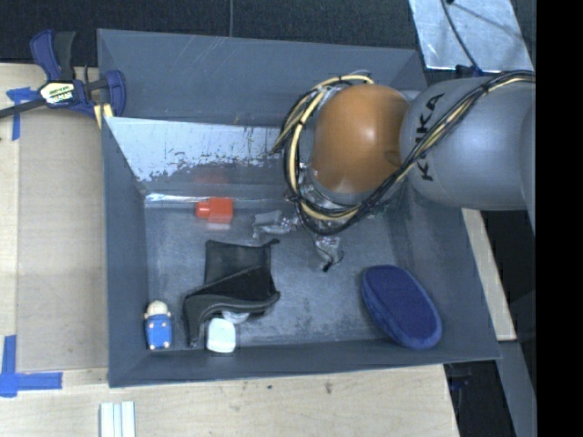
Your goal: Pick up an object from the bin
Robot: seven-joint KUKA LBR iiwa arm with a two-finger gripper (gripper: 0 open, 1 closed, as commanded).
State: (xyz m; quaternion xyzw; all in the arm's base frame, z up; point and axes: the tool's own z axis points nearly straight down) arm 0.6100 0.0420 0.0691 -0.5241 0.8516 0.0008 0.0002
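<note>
My gripper hangs low over the middle of the bin, open, its two metal fingertips apart with only bare floor between them. One fingertip points left toward a small orange-red block lying near the back wall, a short gap away. A black curved piece with a white cap at its foot lies just below and left of the gripper, not touching it. To the right and nearer the front lies a dark blue oval pad.
A small blue bottle-like thing with a pale top stands in the front left corner. The arm with its orange cover and cables reaches in from the right and hides the back right of the bin.
</note>
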